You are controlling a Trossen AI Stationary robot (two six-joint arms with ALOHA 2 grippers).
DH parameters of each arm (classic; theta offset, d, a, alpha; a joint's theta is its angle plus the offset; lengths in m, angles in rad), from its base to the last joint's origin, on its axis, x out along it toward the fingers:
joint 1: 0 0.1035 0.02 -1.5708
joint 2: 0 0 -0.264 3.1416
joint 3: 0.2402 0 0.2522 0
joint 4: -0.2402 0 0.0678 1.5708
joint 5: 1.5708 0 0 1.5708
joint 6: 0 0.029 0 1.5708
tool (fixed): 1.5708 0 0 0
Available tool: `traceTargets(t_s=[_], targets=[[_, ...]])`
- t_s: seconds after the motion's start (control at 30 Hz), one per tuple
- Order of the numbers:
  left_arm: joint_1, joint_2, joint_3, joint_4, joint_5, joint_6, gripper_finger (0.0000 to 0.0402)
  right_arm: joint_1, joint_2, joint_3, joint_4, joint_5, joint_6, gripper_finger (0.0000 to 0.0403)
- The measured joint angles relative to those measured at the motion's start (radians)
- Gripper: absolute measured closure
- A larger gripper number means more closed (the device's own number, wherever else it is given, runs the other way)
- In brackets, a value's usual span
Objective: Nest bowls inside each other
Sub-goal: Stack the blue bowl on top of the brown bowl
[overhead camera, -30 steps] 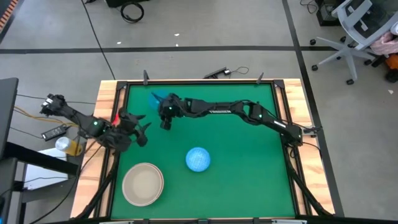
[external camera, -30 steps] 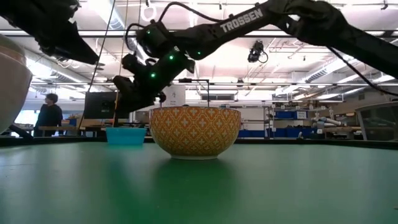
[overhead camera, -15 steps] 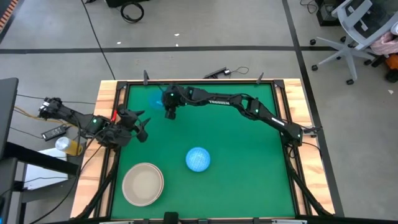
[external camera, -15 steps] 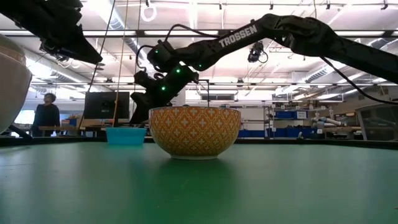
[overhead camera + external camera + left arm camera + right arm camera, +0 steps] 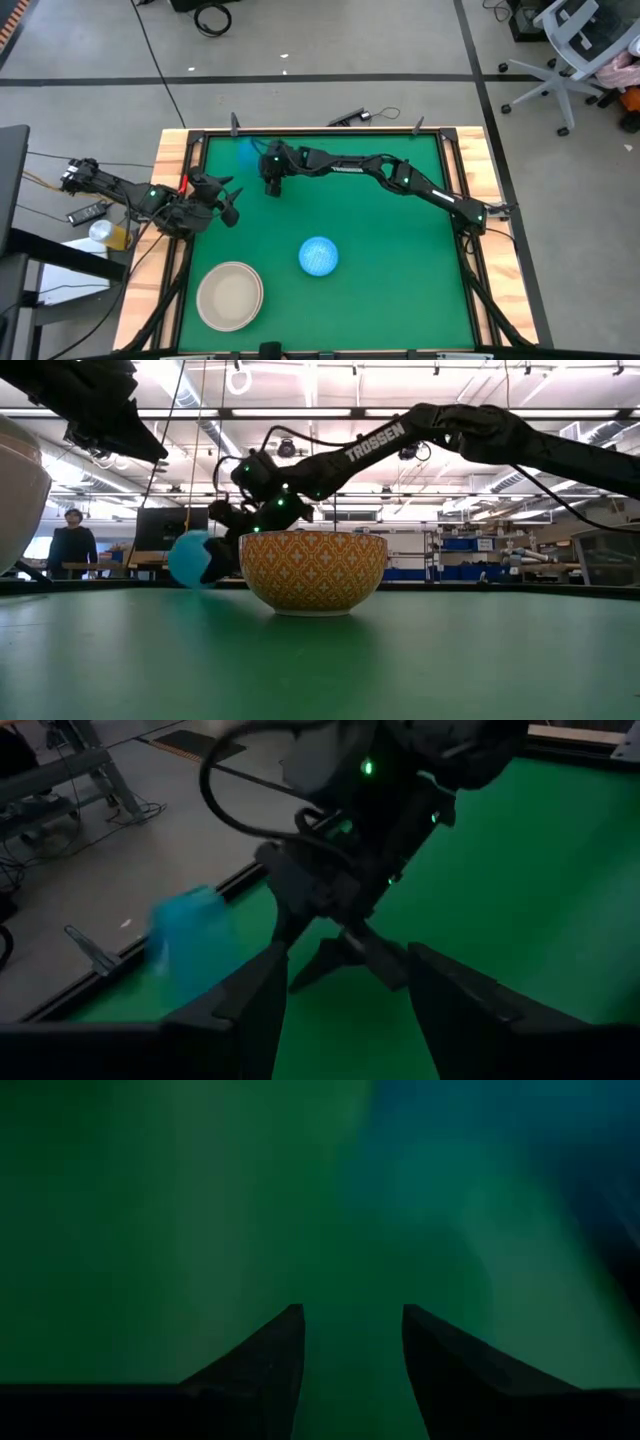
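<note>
High view: green table (image 5: 400, 260) with a wooden border. The right arm reaches across the upper part of the frame, and the right gripper (image 5: 271, 187) sits upper centre-left, just beside a small blue bowl (image 5: 248, 153) near the table's upper edge. That bowl appears blurred. In the low view the same blue bowl (image 5: 192, 558) shows tilted on its side at left of centre, right against the right gripper (image 5: 225, 555); whether the two touch cannot be told. Right wrist view: the two dark fingers (image 5: 265, 1370) stand apart with bare green between them and a blue blur in the upper right of the frame. Jaws released, nothing held.

The left gripper (image 5: 228, 203) sits at the left edge of the table, mid-height in the high view. Left wrist view: its fingers (image 5: 260, 1010) are spread with only green table between them; the right arm's gripper and the blurred blue bowl (image 5: 190, 945) lie ahead. Jaws released, nothing held.

A pale-speckled blue bowl (image 5: 318, 256) stands lower centre of the high view, well apart from both grippers. In the low view it shows an orange patterned outside (image 5: 313, 571), upright, centre frame. A cream-beige bowl (image 5: 230, 295) stands lower left in the high view, apart from the others; its side fills the left edge of the low view (image 5: 20, 490).

A person (image 5: 73, 545) stands in the room behind, far left in the low view.
</note>
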Motion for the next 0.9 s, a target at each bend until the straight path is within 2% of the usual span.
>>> traceTargets(t_s=[0.17, 0.63, 0.77, 0.9], targets=[[0.000, 0.000, 0.000, 0.019, 0.004, 0.034, 0.0196, 0.002, -0.009, 0.004, -0.018, 0.001, 0.014, 0.0230], [0.000, 0.005, 0.000, 0.029, 0.010, 0.031, 0.0196, 0.009, -0.074, 0.001, -0.095, -0.004, 0.266, 0.0235], [0.000, 0.014, 0.000, 0.024, 0.032, -0.002, 0.0196, 0.010, -0.140, 0.005, -0.181, -0.007, 0.273, 0.0235], [-0.001, 0.030, 0.000, 0.013, 0.042, -0.058, 0.0196, 0.009, -0.178, 0.003, -0.347, -0.008, 0.252, 0.0235]])
